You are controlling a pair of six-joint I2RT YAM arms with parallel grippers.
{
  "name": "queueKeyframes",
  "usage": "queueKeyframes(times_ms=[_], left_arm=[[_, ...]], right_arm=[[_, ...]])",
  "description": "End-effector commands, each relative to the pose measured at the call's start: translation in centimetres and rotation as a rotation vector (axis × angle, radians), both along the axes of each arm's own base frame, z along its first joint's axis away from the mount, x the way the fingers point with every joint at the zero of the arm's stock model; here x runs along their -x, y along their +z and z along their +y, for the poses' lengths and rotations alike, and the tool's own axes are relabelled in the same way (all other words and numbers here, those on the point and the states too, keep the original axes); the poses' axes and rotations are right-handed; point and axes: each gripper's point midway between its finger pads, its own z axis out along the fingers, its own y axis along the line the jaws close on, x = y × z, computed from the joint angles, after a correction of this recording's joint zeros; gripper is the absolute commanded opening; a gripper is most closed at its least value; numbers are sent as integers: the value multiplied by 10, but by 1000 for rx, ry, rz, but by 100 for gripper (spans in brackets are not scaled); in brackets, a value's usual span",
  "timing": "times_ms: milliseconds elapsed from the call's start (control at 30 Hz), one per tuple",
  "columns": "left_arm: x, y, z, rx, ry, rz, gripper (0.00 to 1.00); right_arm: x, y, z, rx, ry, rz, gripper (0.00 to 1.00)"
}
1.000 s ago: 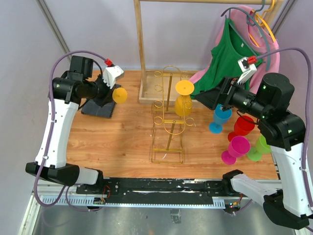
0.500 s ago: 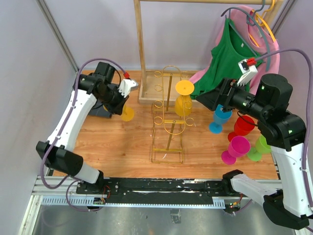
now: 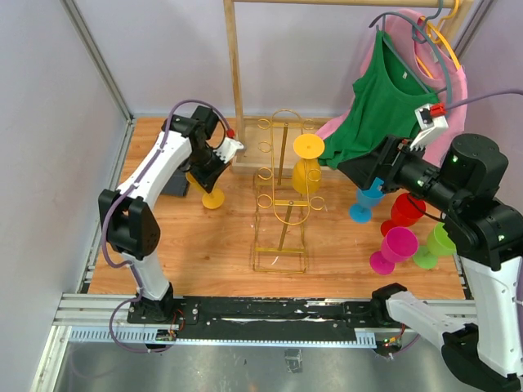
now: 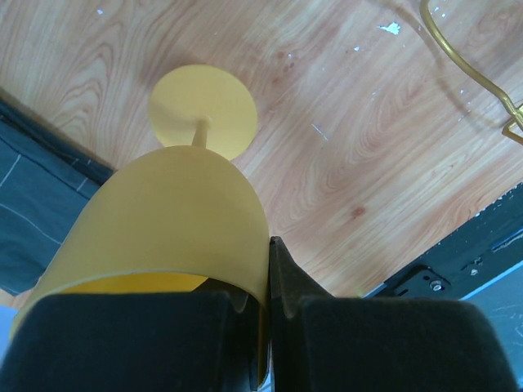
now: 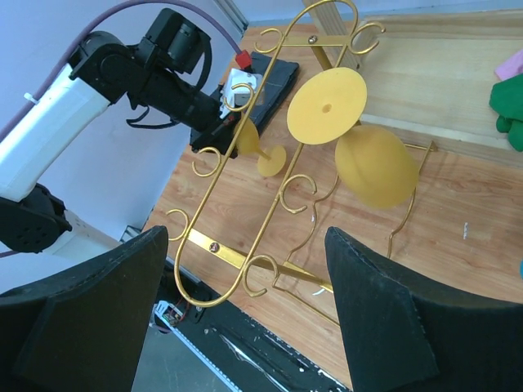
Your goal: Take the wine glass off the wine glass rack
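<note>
Wooden table (image 3: 196, 237): my left gripper (image 3: 212, 166) pinches a yellow wine glass (image 3: 212, 196) beside the gold rack (image 3: 282, 220); right gripper (image 3: 364, 170) gapes wide.

Lilac walls (image 3: 49, 122), wooden tabletop (image 3: 204, 237)

Yellow wine glass (image 4: 163, 220) in L hand (image 4: 260, 327)

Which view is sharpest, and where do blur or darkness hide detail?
Top external: sharpest, evenly lit across the wine glass rack. Left wrist: tabletop crisp, held yellow glass close and soft-edged, finger pads featureless black. Right wrist: rack and hanging yellow glass sharp, own fingers dark blurred shapes.
</note>
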Motion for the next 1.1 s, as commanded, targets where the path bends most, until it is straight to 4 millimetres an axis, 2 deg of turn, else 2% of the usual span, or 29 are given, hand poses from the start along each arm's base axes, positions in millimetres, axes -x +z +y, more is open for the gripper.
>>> queueKeyframes(times_ms=[0, 200, 267, 467, 533, 667, 933, 1067], left_arm=[[4, -9, -6, -38, -41, 18, 0], [5, -26, -8, -48, -39, 67, 0], [6, -33, -6, -60, -34, 78, 4], [6, -39, -5, -69, -24, 75, 39], [4, -36, -6, -65, -21, 65, 46], [-4, -21, -8, -48, -11, 16, 53], [-5, 34, -17, 31, -6, -65, 63], [-5, 61, -14, 47, 7, -151, 69]], right_arm=[[2, 9, -10, -2, -47, -33, 79], [4, 7, -13, 9, -58, -28, 80], [4, 7, -14, 11, -62, -29, 81], [2, 6, -13, 15, -60, -27, 82], [1, 5, -13, 18, -56, -25, 82], [1, 4, -12, 20, -55, -23, 82], [-3, 2, -10, 27, -48, -13, 83], [-10, 0, -9, 33, -54, 0, 84]])
